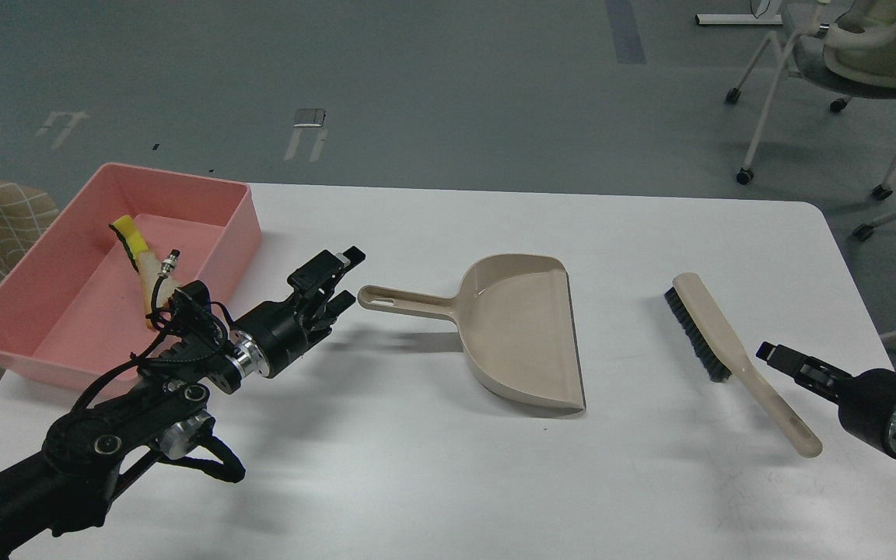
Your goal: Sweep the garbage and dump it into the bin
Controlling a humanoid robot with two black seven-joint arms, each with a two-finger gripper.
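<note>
Garbage is seen lying in the pink bin (207, 204) at the desk's far left corner.

The yellow sponge piece (128, 236), spongy with a dark green edge, is found against the flat off-white bread-like slice (149, 274) with its tan crust; both rest on the bin's smooth plastic floor, partly hidden by the left arm's cabling. The bin is shaped as a shallow rectangle with sloped walls. On the white desk (417, 467) a glossy beige dustpan (522, 330) is laid flat, its long handle pointed at the left pincer (339, 278), which is held apart, empty, just short of the handle tip. A beige hand brush (736, 358) with black bristles is laid to the right. The right pincer (768, 351) is seen near the brush handle, empty; its opening cannot be told.
</note>
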